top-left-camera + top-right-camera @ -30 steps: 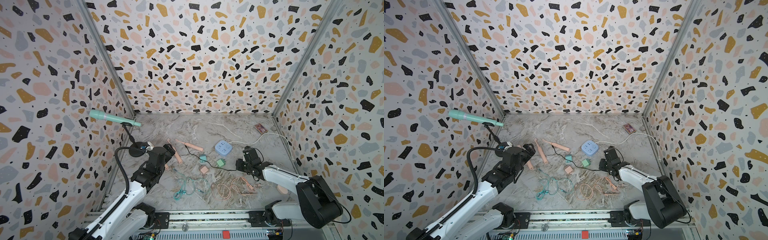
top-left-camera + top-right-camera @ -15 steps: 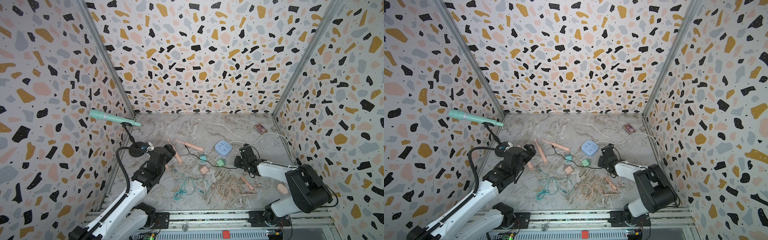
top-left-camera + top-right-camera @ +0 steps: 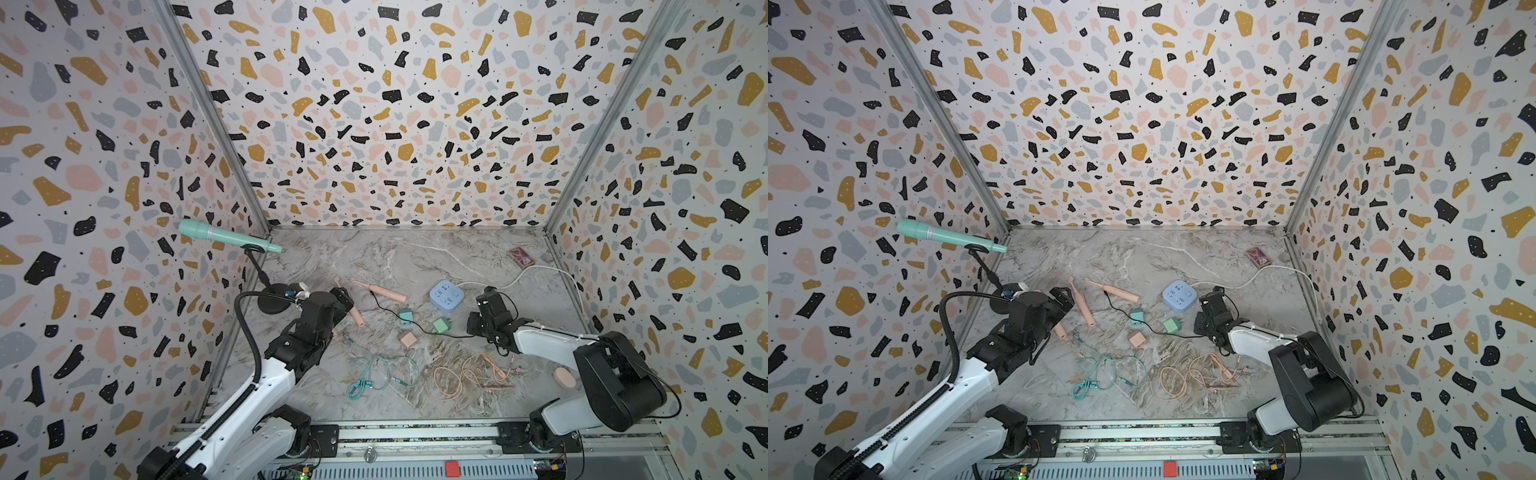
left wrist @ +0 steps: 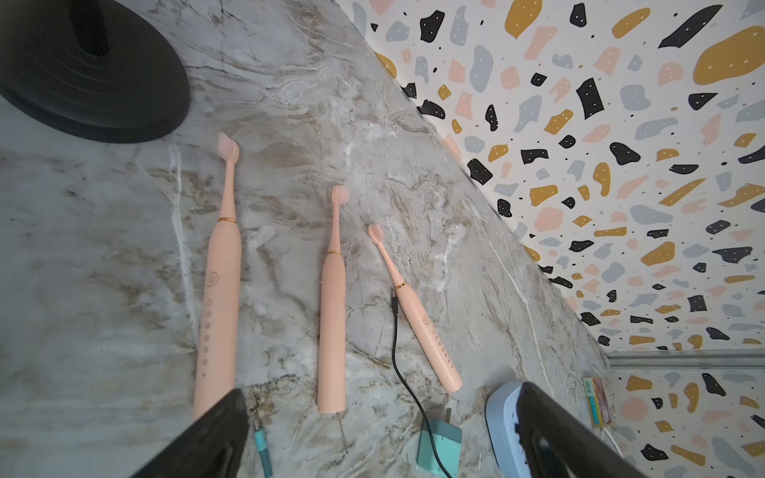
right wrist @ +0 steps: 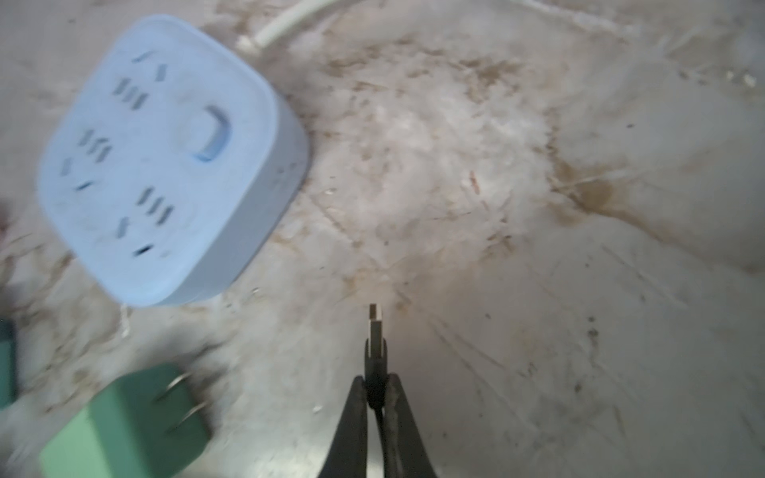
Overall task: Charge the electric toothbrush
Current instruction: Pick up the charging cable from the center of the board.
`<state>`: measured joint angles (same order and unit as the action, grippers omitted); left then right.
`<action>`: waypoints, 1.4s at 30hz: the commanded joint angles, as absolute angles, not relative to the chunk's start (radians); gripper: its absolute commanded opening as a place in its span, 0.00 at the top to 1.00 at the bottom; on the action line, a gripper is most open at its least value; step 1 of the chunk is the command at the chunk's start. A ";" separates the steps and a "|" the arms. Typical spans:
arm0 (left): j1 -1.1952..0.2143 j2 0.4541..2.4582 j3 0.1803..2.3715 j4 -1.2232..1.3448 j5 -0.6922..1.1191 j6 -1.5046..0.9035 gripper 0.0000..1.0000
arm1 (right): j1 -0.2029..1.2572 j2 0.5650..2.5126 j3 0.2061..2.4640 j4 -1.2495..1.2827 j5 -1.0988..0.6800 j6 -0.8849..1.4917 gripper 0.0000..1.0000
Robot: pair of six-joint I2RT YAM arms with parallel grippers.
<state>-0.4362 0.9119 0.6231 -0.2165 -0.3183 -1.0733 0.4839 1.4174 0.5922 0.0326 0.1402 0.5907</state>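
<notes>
Noted most of the third toothbrush (image 3: 1060, 330) hidden under the left arm in both top views; nearly whole only in the left wrist view. Found green adapter (image 5: 120, 426) smeared by blur and cropped at the frame edge; teal adapter (image 4: 439, 449) likewise cropped. Saw blue power strip (image 5: 165, 165) half masked, in the left wrist view, by one finger (image 4: 559, 434) of the left hand (image 4: 381, 397). Cannot tell contact or gap between the tip of the black cable (image 3: 386, 309) and the electric toothbrush (image 4: 422, 331) just beside it.

Logged that toothbrush flat on the tabletop (image 3: 415, 257), rearmost of three pink ones, between second toothbrush (image 4: 332, 323) and power strip.

Recorded left hand spread wide, holding nothing, near the handle ends. Recorded right hand (image 5: 376, 380) pinched almost closed on the cable's USB plug (image 5: 375, 331), metal end poking past the fingertips, near the power strip.

Placed green adapter and the cable's run between right hand and toothbrush. Also logged pink adapter (image 3: 408, 339), tangled teal cord (image 3: 374, 374) and pink cord (image 3: 465, 374) toward the front, black stand base (image 3: 272, 301) with teal microphone (image 3: 224, 236) by the left wall.
</notes>
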 commanded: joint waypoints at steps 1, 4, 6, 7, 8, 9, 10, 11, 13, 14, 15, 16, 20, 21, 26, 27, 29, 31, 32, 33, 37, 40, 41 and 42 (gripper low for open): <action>-0.477 0.920 0.663 -0.152 -0.266 -1.127 0.01 | 0.578 1.280 0.621 -0.001 0.134 0.511 1.00; -0.534 0.952 0.691 -0.125 -0.247 -1.180 0.00 | 0.698 1.179 0.645 0.002 0.124 0.440 1.00; -0.565 0.977 0.708 -0.096 -0.226 -1.223 0.01 | 0.767 1.121 0.656 0.021 0.084 0.398 1.00; -0.585 0.989 0.718 -0.074 -0.215 -1.246 0.01 | 0.799 1.097 0.661 0.035 0.057 0.379 1.00; -0.601 1.003 0.726 -0.056 -0.205 -1.265 0.01 | 0.826 1.079 0.665 0.049 0.035 0.359 1.00; -0.619 1.018 0.738 -0.035 -0.193 -1.287 0.01 | 0.854 1.063 0.669 0.060 0.008 0.340 1.00; -0.639 1.036 0.752 -0.020 -0.180 -1.305 0.01 | 0.877 1.056 0.678 0.063 -0.013 0.321 1.00; -0.659 1.049 0.764 -0.008 -0.172 -1.316 0.01 | 0.890 1.055 0.687 0.063 -0.038 0.305 1.00; -0.699 1.078 0.795 0.005 -0.153 -1.333 0.00 | 0.912 1.067 0.711 0.046 -0.068 0.284 1.00; -0.714 1.088 0.803 0.011 -0.146 -1.339 0.00 | 0.918 1.068 0.715 0.044 -0.079 0.274 1.00; -0.734 1.097 0.808 0.017 -0.138 -1.345 0.00 | 0.927 1.068 0.719 0.042 -0.080 0.270 1.00; -0.752 1.103 0.810 0.013 -0.137 -1.351 0.00 | 0.931 1.067 0.724 0.037 -0.076 0.268 1.00; -0.809 1.122 0.802 0.011 -0.135 -1.361 0.05 | 0.941 1.066 0.736 0.027 -0.092 0.254 1.00; -0.820 1.128 0.803 0.004 -0.134 -1.355 0.10 | 0.941 1.068 0.741 0.022 -0.088 0.253 1.00; -0.864 1.154 0.798 -0.034 -0.138 -1.328 0.18 | 0.942 1.092 0.776 -0.018 -0.080 0.257 1.00; -0.869 1.160 0.793 -0.028 -0.130 -1.325 0.24 | 0.941 1.100 0.785 -0.031 -0.072 0.260 1.00; -0.885 1.168 0.787 -0.024 -0.132 -1.320 0.27 | 0.942 1.113 0.794 -0.043 -0.068 0.263 1.00; -0.901 1.173 0.788 -0.022 -0.146 -1.316 0.27 | 0.942 1.125 0.800 -0.050 -0.072 0.265 1.00; -0.911 1.178 0.795 -0.025 -0.154 -1.311 0.27 | 0.942 1.130 0.801 -0.053 -0.078 0.265 1.00; -0.918 1.184 0.803 -0.030 -0.159 -1.306 0.28 | 0.942 1.134 0.804 -0.056 -0.079 0.267 1.00; -0.943 1.205 0.826 -0.032 -0.173 -1.288 0.35 | 0.942 1.137 0.810 -0.056 -0.096 0.275 1.00; -0.951 1.220 0.827 -0.030 -0.167 -1.284 0.40 | 0.941 1.137 0.818 -0.062 -0.092 0.274 1.00; -0.953 1.222 0.824 -0.030 -0.167 -1.282 0.42 | 0.941 1.136 0.820 -0.064 -0.095 0.274 1.00; -0.954 1.224 0.823 -0.032 -0.168 -1.282 0.45 | 0.941 1.135 0.822 -0.066 -0.097 0.274 1.00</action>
<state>-0.9459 1.2194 0.7902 -0.0425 -0.1581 -1.3048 0.9375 1.1458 0.7738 -0.0475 -0.0872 0.2684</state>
